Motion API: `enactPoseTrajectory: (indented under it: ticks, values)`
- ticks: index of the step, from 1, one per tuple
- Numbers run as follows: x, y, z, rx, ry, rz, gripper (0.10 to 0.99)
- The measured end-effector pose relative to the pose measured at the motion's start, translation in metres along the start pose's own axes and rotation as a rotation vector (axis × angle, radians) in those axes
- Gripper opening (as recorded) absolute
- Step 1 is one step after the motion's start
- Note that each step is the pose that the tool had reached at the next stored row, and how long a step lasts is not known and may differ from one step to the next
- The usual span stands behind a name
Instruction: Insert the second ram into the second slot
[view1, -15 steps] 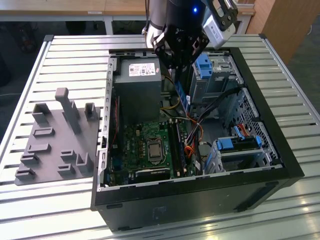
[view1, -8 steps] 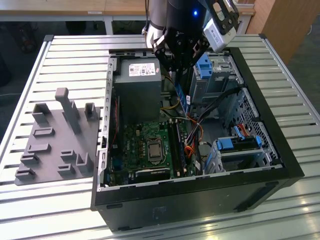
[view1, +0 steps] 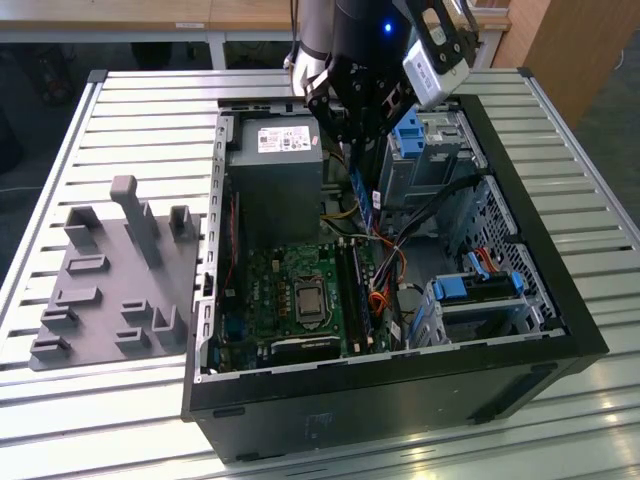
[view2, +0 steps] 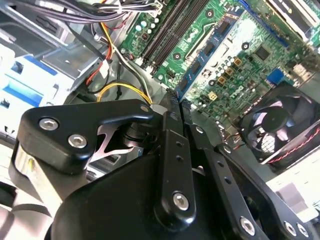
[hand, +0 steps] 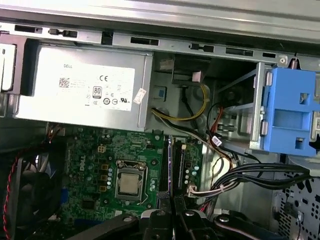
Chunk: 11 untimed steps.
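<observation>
1. While you scan from the exterior view's left, note the grey moulded plastic fixture tray (view1: 110, 290) lying on the ribbed metal tabletop (view1: 150, 110), well apart from the work.
2. You next meet the open black computer case (view1: 400, 390), laid on its side so the green motherboard (view1: 262, 275) faces up and its long dark memory slots (view1: 352, 290) can be reached from above. The grey power supply box (view1: 275, 170) sits beyond the board.
3. Over those slots you have the black gripper (view1: 364, 168), jaws clamped on the second ram (view2: 207, 52), a thin blue-green circuit stick with dark chips. It hangs below the jaws, apparently clear of the board and unseated. In the first wrist view it seems lined up with the slots.
4. Your arm reaches steeply down into the case, its wrist between the power supply and the bright blue plastic drive-bay tabs (view1: 410, 135) towards the exterior view's right.
</observation>
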<state>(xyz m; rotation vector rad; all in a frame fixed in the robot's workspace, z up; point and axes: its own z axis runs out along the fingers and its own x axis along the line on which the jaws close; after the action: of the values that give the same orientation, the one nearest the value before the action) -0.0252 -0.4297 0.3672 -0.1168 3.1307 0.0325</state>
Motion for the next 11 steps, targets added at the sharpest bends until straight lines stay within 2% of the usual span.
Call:
enactPoseTrajectory:
  ticks: [6, 11]
  values:
    - [0.0000, 0.0000, 0.0006, 0.002, -0.0021, 0.110, 0.137]
    - [0.0001, -0.0013, 0.0022, 0.002, -0.0022, 0.111, 0.137]
